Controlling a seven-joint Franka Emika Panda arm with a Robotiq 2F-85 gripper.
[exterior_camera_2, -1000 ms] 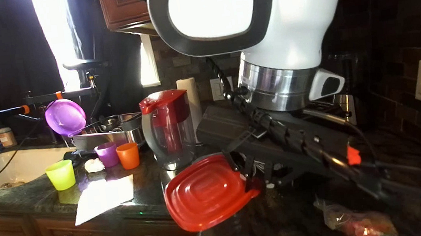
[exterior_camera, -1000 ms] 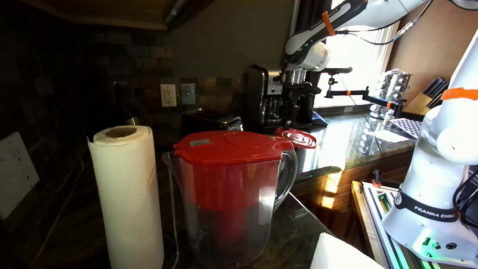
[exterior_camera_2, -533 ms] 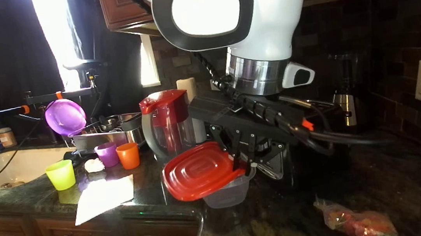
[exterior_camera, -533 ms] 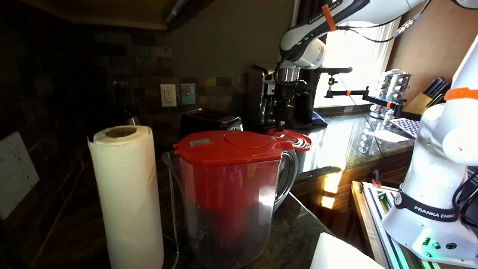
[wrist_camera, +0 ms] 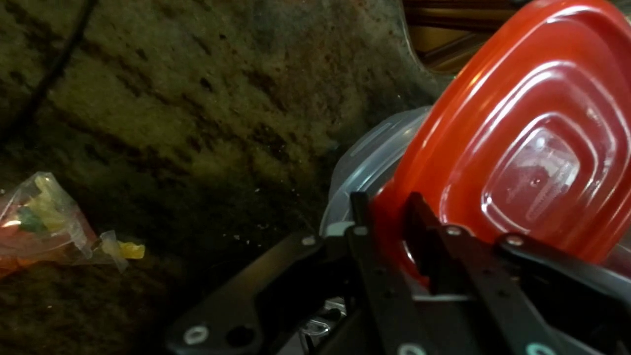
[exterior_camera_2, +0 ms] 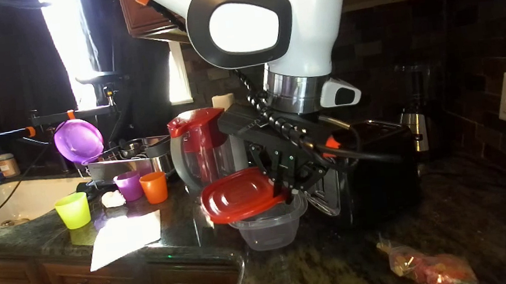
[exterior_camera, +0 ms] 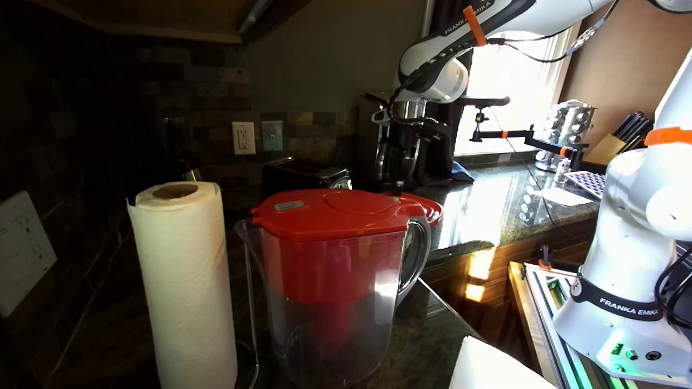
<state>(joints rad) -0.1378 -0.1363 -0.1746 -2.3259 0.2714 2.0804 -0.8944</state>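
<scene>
A red plastic lid (exterior_camera_2: pixel 240 195) is held by its corner in my gripper (exterior_camera_2: pixel 285 196), with the rest of it sticking out sideways and tilted. In the wrist view the lid (wrist_camera: pixel 532 162) shows its ridged face, and its edge passes between the two fingers of my gripper (wrist_camera: pixel 388 202). Just below the lid, a clear plastic container (exterior_camera_2: pixel 270 234) rests on the counter; part of its rim is hidden. Whether lid and container touch I cannot tell. In an exterior view the lid (exterior_camera: pixel 434 209) is partly hidden behind the pitcher's red top.
A red-topped pitcher (exterior_camera_2: pixel 202 128) and a paper towel roll (exterior_camera: pixel 186 286) stand near the lid. A black toaster (exterior_camera_2: pixel 380 185) is close beside the gripper. A plastic bag (exterior_camera_2: pixel 430 264) lies on the counter. Green (exterior_camera_2: pixel 73 211) and orange (exterior_camera_2: pixel 154 188) cups stand near the sink.
My gripper has carried the lid away from the camera that sees the cups and in over the clear container. The container, hidden at first, has come into view.
</scene>
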